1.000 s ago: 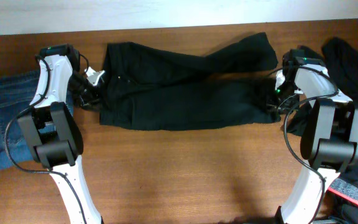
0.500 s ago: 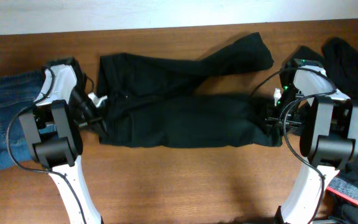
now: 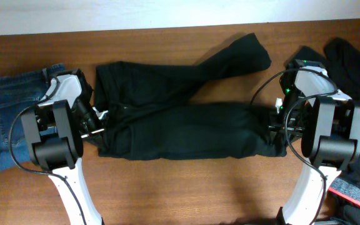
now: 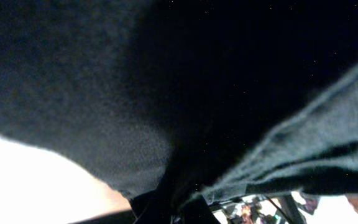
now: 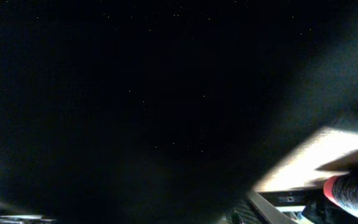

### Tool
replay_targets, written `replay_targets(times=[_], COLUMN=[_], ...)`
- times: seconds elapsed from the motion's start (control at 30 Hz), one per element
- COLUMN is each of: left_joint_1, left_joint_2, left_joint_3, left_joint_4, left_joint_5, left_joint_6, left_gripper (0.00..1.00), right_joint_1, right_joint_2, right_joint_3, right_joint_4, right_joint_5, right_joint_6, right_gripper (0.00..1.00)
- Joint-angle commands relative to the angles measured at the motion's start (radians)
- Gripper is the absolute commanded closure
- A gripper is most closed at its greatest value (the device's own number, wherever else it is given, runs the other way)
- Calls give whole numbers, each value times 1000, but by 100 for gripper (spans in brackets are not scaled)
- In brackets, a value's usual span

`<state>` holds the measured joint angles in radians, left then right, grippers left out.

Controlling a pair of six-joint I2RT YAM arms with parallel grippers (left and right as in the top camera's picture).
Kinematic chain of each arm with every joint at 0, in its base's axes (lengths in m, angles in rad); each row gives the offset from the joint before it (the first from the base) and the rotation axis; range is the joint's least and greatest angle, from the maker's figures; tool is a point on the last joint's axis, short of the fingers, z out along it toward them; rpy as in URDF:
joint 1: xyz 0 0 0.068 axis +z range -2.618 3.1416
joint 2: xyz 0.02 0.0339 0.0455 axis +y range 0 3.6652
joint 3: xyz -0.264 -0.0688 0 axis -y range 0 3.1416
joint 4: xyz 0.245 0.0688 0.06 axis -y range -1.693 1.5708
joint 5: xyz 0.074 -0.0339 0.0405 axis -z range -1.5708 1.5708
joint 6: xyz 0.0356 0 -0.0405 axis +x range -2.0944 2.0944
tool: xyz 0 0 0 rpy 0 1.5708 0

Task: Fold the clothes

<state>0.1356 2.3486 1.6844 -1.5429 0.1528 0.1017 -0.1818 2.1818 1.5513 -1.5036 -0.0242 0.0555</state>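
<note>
The black trousers (image 3: pixel 180 128) lie lengthwise across the middle of the table, with one leg (image 3: pixel 230 53) angled up toward the back. My left gripper (image 3: pixel 97 124) is shut on the trousers' left end, the waist. My right gripper (image 3: pixel 274 128) is half open at their right end, the leg hems. Black fabric (image 4: pixel 185 81) fills the left wrist view and is pinched between the fingers (image 4: pixel 178 205). The right wrist view is almost all black cloth (image 5: pixel 135 106), which hides the fingers. Blue denim jeans (image 3: pixel 14 119) lie at the far left, partly under my left arm.
A heap of other black garments (image 3: pixel 355 62) lies at the right edge behind my right arm. A grey and red item (image 3: pixel 355 190) sits at the front right corner. The wooden table (image 3: pixel 186 194) shows bare in front of the trousers.
Both grippers have moved toward the table's front and dragged the trousers' near edge with them. The lower leg now lies straighter and closer to the front.
</note>
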Motion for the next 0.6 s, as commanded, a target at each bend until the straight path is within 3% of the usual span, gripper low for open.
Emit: replay_targets(times=[0.0, 0.23, 0.57], left_joint_1=[11, 10, -15], left_joint_2=[-8, -34, -99], left_joint_3=[-13, -10, 85], left_joint_4=[10, 60, 107], left_joint_5=[-231, -250, -248], left_joint_6=[-136, -140, -138], left_gripper=[98, 99, 92], right_joint_1=[-3, -3, -1], right_joint_2=[14, 14, -83], right_joint_3=[-39, -164, -35], right_joint_4=[-8, 113, 165], right_joint_5=[13, 9, 9], right_joint_6=[4, 12, 11], right_gripper=[48, 48, 49])
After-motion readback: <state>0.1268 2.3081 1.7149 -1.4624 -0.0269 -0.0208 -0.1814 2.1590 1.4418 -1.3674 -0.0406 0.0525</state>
